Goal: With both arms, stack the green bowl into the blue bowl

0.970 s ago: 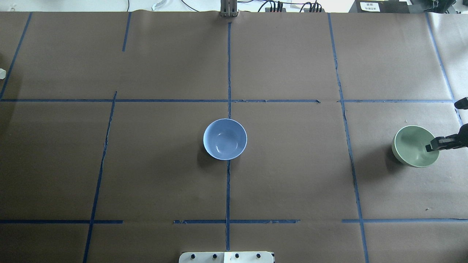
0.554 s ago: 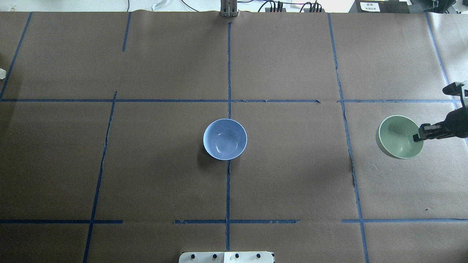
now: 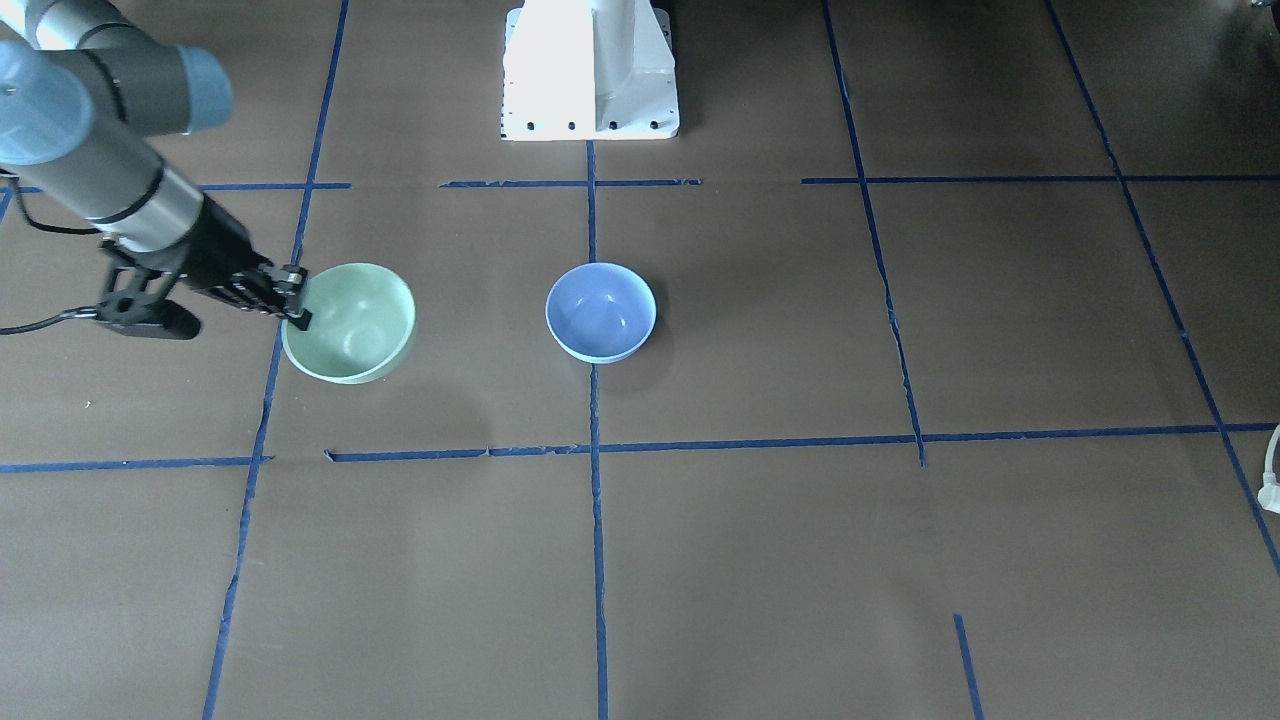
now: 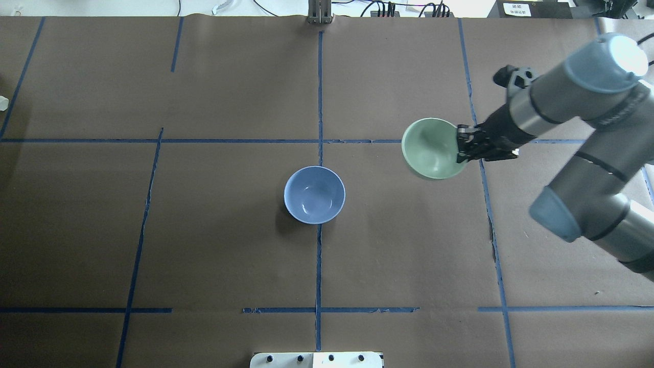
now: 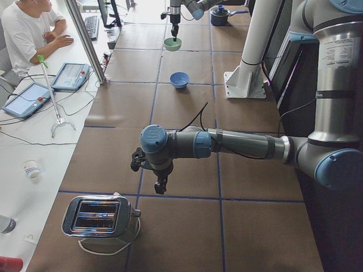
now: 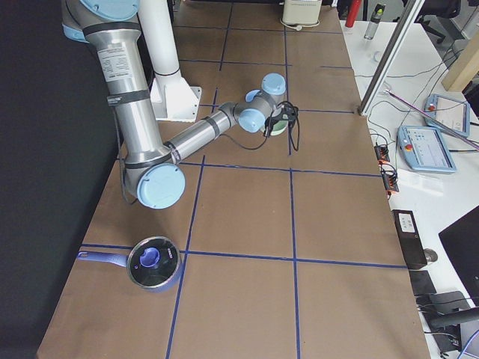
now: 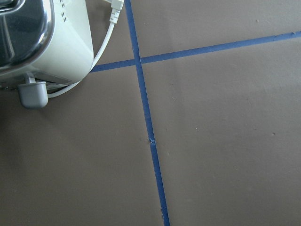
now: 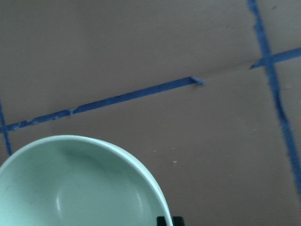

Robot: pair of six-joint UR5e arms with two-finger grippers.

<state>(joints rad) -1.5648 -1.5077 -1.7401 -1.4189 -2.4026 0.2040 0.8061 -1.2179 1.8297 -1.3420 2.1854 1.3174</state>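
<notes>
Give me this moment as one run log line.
right gripper: shut on green bowl rim | green bowl: apart from blue bowl, not stacked | left gripper: near toaster, state unclear

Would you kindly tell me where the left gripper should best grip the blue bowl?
Probably its thin rim, from above on the robot's left side: the blue bowl stands upright and open, and the green bowl is held to its right.

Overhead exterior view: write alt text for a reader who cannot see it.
The right gripper, reaching in from the right, grips the green bowl by its rim, right of and beyond the blue bowl, which sits empty at the centre of a brown table marked with blue tape lines.
</notes>
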